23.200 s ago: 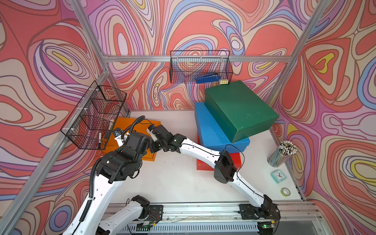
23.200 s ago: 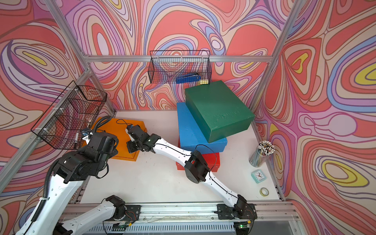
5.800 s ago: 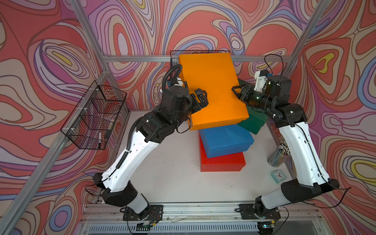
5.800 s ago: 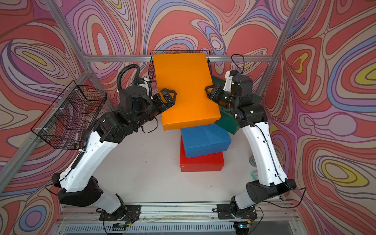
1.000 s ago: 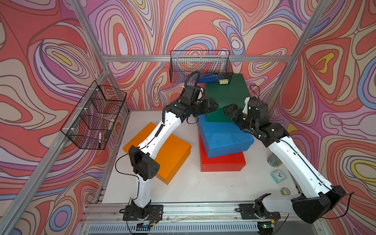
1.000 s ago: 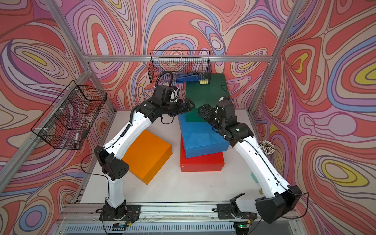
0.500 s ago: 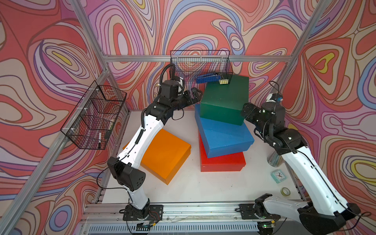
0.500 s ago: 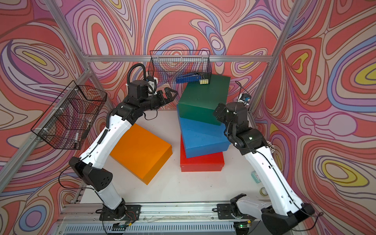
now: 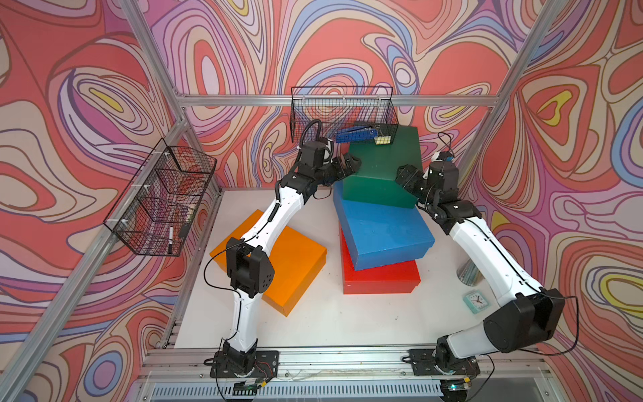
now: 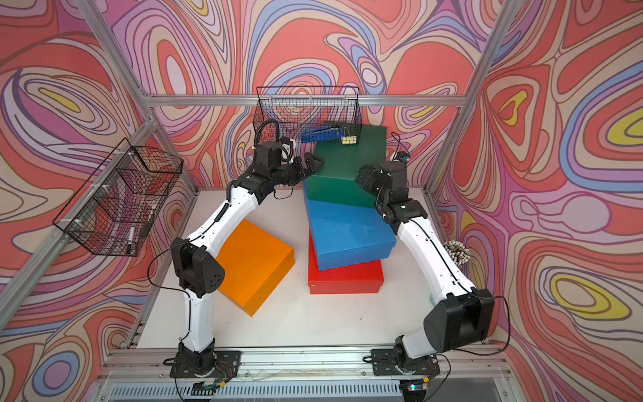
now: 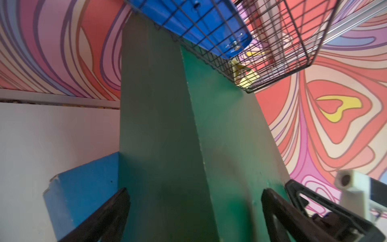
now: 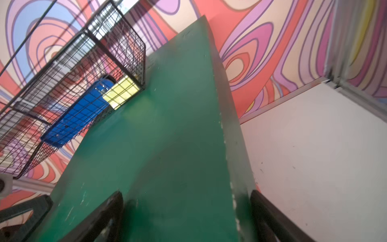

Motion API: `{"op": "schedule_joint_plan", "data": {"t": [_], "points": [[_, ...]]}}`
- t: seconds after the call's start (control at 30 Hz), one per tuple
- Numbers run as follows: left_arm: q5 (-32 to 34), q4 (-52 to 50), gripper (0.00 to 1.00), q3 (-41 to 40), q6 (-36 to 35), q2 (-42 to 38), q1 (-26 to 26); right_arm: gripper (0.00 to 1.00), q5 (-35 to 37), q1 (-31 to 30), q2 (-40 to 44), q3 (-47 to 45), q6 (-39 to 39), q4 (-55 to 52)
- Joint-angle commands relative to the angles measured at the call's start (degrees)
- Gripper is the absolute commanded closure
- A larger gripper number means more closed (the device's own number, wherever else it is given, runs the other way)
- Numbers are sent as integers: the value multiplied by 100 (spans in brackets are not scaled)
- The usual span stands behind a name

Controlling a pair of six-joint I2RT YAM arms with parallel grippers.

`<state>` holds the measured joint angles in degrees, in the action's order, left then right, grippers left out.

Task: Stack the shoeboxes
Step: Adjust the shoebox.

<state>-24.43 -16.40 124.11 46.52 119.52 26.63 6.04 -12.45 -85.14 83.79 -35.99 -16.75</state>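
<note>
While the green shoebox point(image 9: 382, 163) lies askew on the blue shoebox point(image 9: 382, 229), its corners are straddled by the wide-open left tool point(image 9: 349, 165) and right tool point(image 9: 403, 175).

Stack at 1 o'clock: red shoebox point(image 9: 379, 278), blue shoebox point(image 9: 382, 229), green shoebox point(image 9: 382, 163), each skewed on the one below. It walls off the far right of the table point(image 9: 330, 323).

The back wire basket point(image 9: 342, 111) hangs at 12 over the green lid's far corner (touching or not, cannot tell), leaving scant room above there.

The orange shoebox point(image 9: 295, 264) fills 9 o'clock, with a bare lane between it and the stack.

The side wire basket point(image 9: 160, 205) juts from the wall at 9–10.

Bare tabletop from 5 to 7.

Pencil cup point(image 10: 455, 252) and clock point(image 9: 476, 301) crowd 3–4.
</note>
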Motion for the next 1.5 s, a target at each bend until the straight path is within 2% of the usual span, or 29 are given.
{"op": "schedule_joint_plan", "data": {"t": [0.0,0.1,0.23,0.5,0.7,0.93,1.2,1.3,1.47], "points": [[-313,647,0,-544,355,-478,97,7,-1165,-50,244,-359,-309,574],[-157,646,0,-1007,282,-956,261,8,-1647,-52,535,-630,-622,713],[153,618,0,-1721,206,-1640,521,10,-1839,-56,1111,-916,-884,361],[661,964,0,-3386,442,-2759,1139,10,-1727,-56,2385,-1400,-1232,-809],[1252,922,0,-4139,488,-3412,1685,10,-1577,-58,3151,-1692,-1372,-1541],[1709,773,0,-4512,584,-3792,2050,10,-1408,-56,3698,-1902,-1479,-2128],[2175,490,0,-4746,615,-4226,2171,5,-1105,-57,3752,-1637,-1388,-2772],[2562,230,0,-4765,490,-4505,2171,3,-691,-59,3571,-1233,-1147,-3190],[3530,-676,0,-4316,-82,-5055,2082,2,365,-56,2976,333,-474,-4308]]}}
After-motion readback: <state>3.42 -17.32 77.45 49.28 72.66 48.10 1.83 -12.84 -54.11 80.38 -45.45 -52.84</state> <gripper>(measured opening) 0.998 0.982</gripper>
